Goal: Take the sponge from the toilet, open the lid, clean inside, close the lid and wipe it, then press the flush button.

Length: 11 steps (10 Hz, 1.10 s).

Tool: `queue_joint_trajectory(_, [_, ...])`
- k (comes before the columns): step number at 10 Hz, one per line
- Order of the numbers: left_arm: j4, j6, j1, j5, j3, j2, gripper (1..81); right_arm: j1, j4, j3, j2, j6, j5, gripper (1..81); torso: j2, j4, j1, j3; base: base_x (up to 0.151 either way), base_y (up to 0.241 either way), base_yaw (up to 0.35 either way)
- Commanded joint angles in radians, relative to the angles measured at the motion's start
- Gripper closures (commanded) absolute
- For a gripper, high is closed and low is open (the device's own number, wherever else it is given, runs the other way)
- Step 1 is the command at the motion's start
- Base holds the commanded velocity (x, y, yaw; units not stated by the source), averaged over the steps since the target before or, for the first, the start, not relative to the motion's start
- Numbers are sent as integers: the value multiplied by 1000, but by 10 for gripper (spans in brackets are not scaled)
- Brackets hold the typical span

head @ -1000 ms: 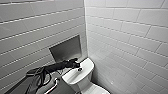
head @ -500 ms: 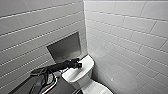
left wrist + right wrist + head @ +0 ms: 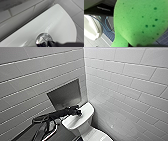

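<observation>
White glossy ceramic toilet sits in the corner of the pale tiled walls, below a dark rectangular recessed niche. Its flat tank top faces the head camera and the front part runs off the lower edge. Task looks to be at the last step. The small round flush button with a shiny metallic rim sits in the centre of the tank top, and the left wrist view has it very close up. A dark part of the arm is touching or just over its near edge; cannot tell which. In the head view the left gripper is right over the middle of the tank top, arm reaching in low across the wall side. Cannot tell if that gripper is apart or together, and no press is confirmed. What shows of the front part reads as a smooth white surface, so the lid is probably down; cleaning and wiping cannot be checked from here. The bright green porous sponge looms large in the right wrist view, up off the dark tiled floor with a blue cable behind it. So the right gripper is judged clamped on the sponge, though the grip itself is hidden behind the pad. Left to do, as judged: push the button down fully.
</observation>
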Motion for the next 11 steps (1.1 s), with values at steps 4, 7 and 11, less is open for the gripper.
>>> queue_joint_trajectory(4, [34, 7, -168, 19, -28, 4, 811, -15, -17, 16, 12, -3, -63, 811, 0, 0, 0, -21, 0, 0, 0])
queue_joint_trajectory(7, [93, 7, -142, 18, -89, 54, 811, -21, -17, 19, 15, -3, -62, 811, 0, 0, 0, -21, 0, 0, 0])
queue_joint_trajectory(11, [204, 7, -65, 12, -189, 143, 811, -29, -16, 22, 15, -3, -60, 811, 0, 0, 0, -21, 0, 0, 0])
